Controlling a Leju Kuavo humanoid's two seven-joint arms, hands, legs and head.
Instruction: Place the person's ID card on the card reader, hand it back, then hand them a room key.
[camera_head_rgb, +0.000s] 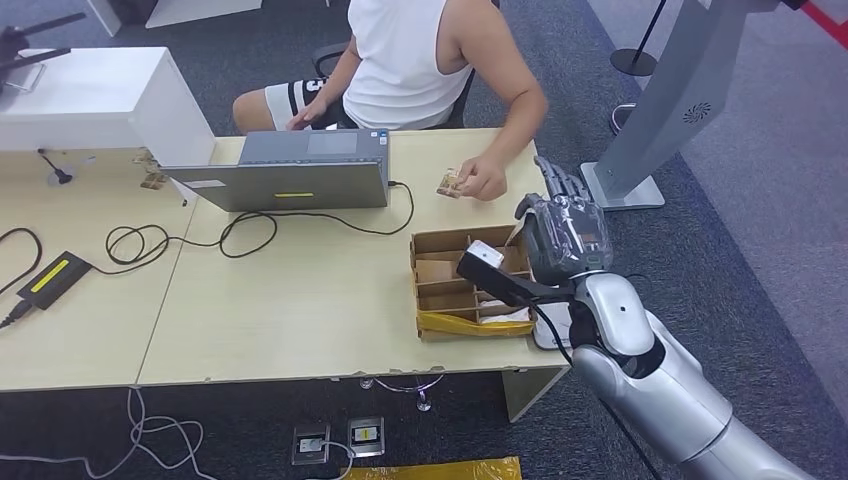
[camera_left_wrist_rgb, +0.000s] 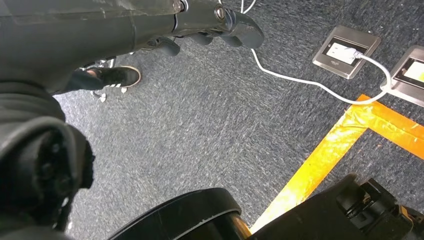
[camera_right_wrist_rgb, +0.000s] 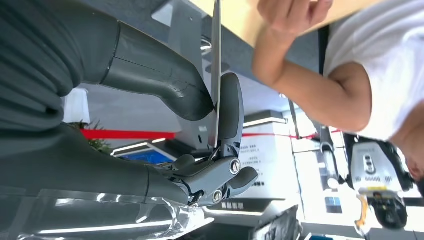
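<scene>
right wrist view, card (camera_right_wrist_rgb: 216, 60) pinched in right hand (camera_right_wrist_rgb: 220, 125)

A light wood-grain table (camera_head_rgb: 300, 300) is set on dark grey-blue carpet (camera_head_rgb: 760, 200). A white counter block (camera_head_rgb: 100, 95) stands at its far left corner. Past the table's far right corner a grey slanted stand (camera_head_rgb: 680, 100) rises from a flat base, and a round-based stanchion post (camera_head_rgb: 640, 55) is seen behind it. Two metal floor sockets (camera_left_wrist_rgb: 346, 51) are sunk in the carpet, with a white cable (camera_left_wrist_rgb: 300, 80) plugged in, beside yellow floor tape (camera_left_wrist_rgb: 325, 150). Red tape (camera_head_rgb: 825, 22) crosses the far right corner.
</scene>
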